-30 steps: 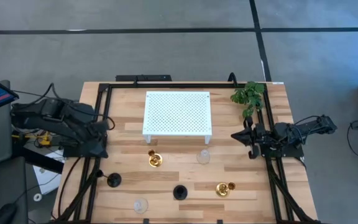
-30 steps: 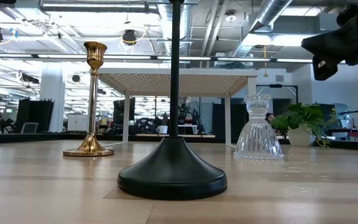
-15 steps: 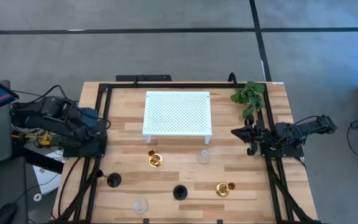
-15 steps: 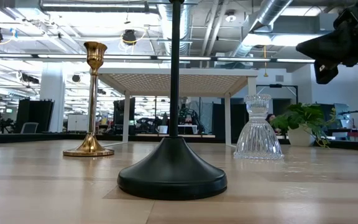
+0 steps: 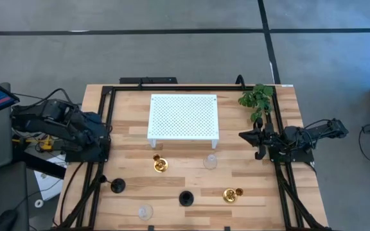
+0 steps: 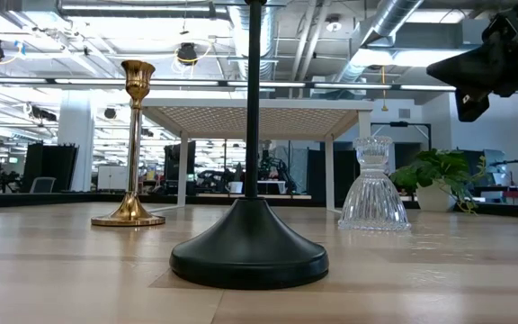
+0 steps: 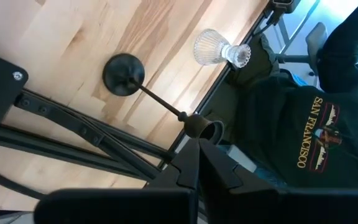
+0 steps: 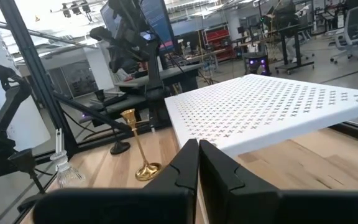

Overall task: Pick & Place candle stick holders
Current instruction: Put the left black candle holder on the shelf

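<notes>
High view showed the white perforated platform at the table's back, presumably the drop spot; six candle stick holders stood before it. Left gripper and right gripper waited at the table's sides, fingers pressed together, empty.

Gold holder, black holder, white perforated platform.

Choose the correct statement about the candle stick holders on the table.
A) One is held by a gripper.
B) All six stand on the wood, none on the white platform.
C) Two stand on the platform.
B: the white perforated platform is bare; holders such as the gold one stand on the wooden table.
</notes>
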